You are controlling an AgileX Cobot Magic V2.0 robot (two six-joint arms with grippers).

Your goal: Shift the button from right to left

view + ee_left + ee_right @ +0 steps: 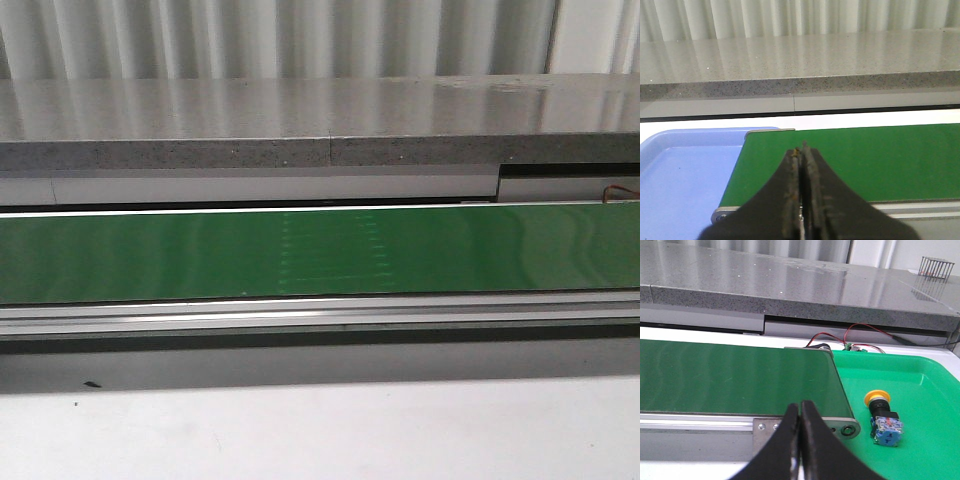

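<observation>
The button (883, 416), with a yellow cap, black collar and blue block, lies on its side in the green tray (925, 390), seen only in the right wrist view. My right gripper (800, 407) is shut and empty, over the near rail of the green conveyor belt (730, 377), to the side of the button and apart from it. My left gripper (802, 150) is shut and empty, over the other end of the belt (865, 160), beside the blue tray (685, 185). Neither gripper shows in the front view.
The belt (320, 250) runs across the front view with metal rails before it. A grey stone ledge (300, 120) stands behind. Red and black wires (840, 337) lie at the belt's end by the green tray. A wire basket (936, 266) stands on the ledge.
</observation>
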